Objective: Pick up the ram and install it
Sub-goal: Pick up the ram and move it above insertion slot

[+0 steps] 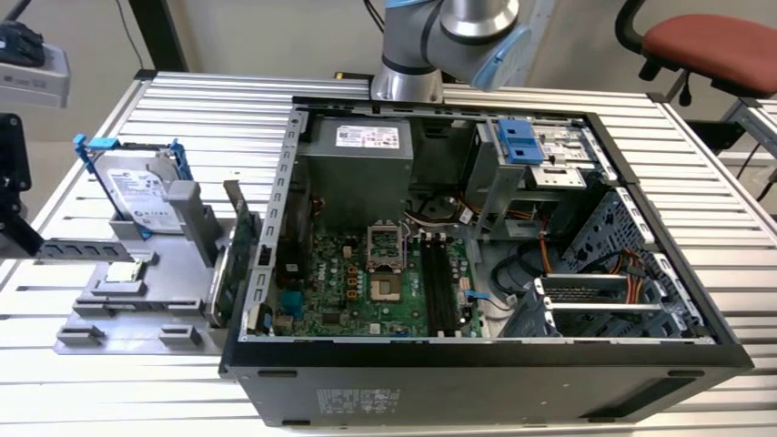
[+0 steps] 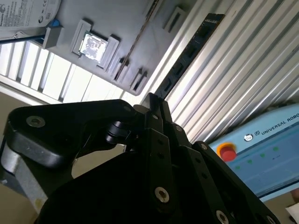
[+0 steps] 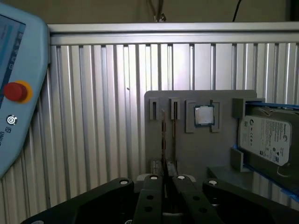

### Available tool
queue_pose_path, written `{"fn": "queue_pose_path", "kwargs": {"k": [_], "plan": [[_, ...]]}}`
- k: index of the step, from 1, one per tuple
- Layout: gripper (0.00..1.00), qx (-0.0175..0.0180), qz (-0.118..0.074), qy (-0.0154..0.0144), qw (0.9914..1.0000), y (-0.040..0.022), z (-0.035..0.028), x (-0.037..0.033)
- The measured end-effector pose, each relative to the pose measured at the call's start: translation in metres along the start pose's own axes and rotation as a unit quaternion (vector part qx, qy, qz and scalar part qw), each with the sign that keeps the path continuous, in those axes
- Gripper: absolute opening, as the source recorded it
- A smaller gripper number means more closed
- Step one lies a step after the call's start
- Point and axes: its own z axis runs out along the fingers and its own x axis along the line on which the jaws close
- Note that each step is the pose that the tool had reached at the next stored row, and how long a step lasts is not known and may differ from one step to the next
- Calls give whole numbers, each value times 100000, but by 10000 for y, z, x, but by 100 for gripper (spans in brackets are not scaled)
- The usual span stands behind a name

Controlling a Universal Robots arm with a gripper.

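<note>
The hard drive (image 1: 136, 193) and green card (image 1: 237, 259) don't crowd the ram (image 1: 97, 248).

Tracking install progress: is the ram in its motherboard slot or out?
Out. The tool is shut on the ram, holding it by the grey fixture, outside the computer case.

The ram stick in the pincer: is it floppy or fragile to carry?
Probably stiff: the ram juts straight out from the pincer, gripped at one end with no visible sag. Likely light, since it is a thin, narrow board. Possibly delicate: its black chips sit bare, so a knock might harm it.
</note>
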Motion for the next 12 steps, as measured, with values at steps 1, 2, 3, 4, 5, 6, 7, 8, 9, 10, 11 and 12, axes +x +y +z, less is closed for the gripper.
{"fn": "queue_pose_path", "kwargs": {"k": [1, 2, 3, 4, 5, 6, 7, 8, 9, 10, 11, 12], "plan": [[0, 2, -4, 1, 100000, 0, -14, -1], [0, 2, -6, 1, 100000, -1, -28, -2], [0, 3, 0, 0, 100000, 0, -43, -4], [0, 1, 2, 3, 100000, 0, -60, -7], [0, 3, 2, 0, 100000, 0, -77, -9], [0, 4, 2, 1, 100000, 0, -92, -11], [0, 6, 1, -2, 100000, 0, -109, -13], [0, 5, 1, -2, 100000, 0, -126, -15], [0, 4, 0, 2, 100000, 0, -142, -16], [0, 4, 3, 4, 100000, 0, -159, -19], [0, 5, 4, 3, 100000, 1, -174, -21], [0, 9, 2, 2, 100000, 0, -190, -23]]}}
